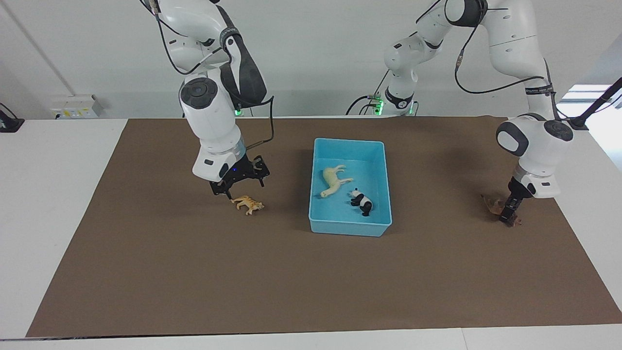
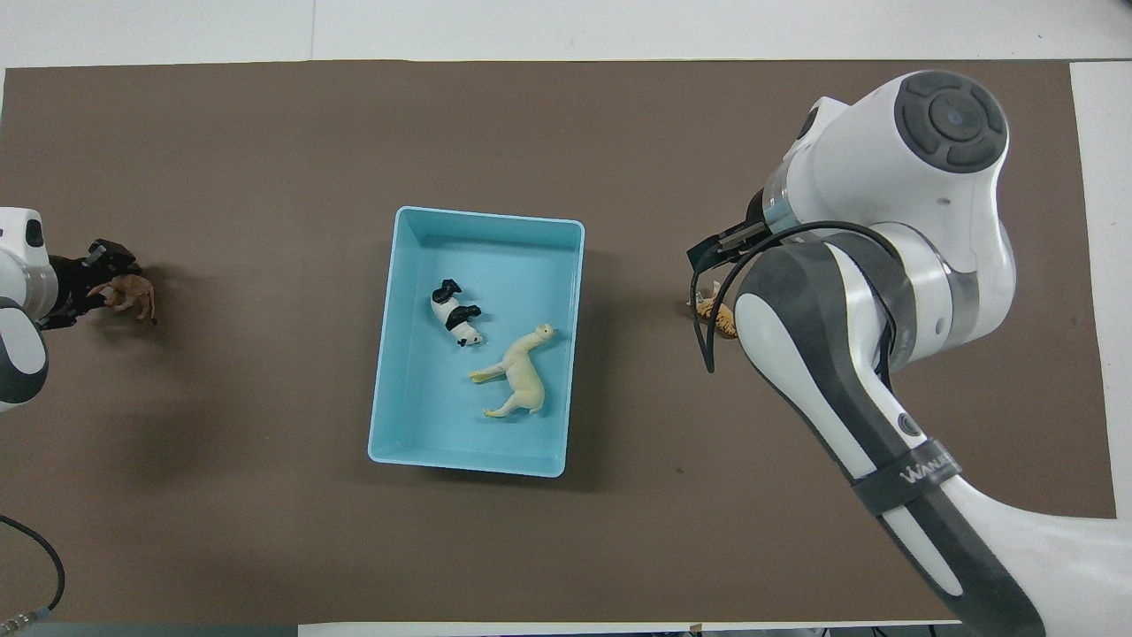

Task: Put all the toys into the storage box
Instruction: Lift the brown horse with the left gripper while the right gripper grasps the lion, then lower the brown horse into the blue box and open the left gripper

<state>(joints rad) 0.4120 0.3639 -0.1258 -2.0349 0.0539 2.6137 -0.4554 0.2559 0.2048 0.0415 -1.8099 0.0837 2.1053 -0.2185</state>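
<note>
Overhead view: brown mat (image 2: 265, 548) over white table (image 2: 619, 26)

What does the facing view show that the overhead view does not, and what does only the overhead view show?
Only the facing view shows the whole orange striped plastic tiger and the right gripper open just above it; overhead, the arm covers most of that toy. Only the overhead view shows the small brown plastic lion clearly, beside the left gripper; in the facing view that gripper partly hides it. Both show the light blue rectangular plastic box holding the cream-white horse figurine and the black-and-white panda figurine.
</note>
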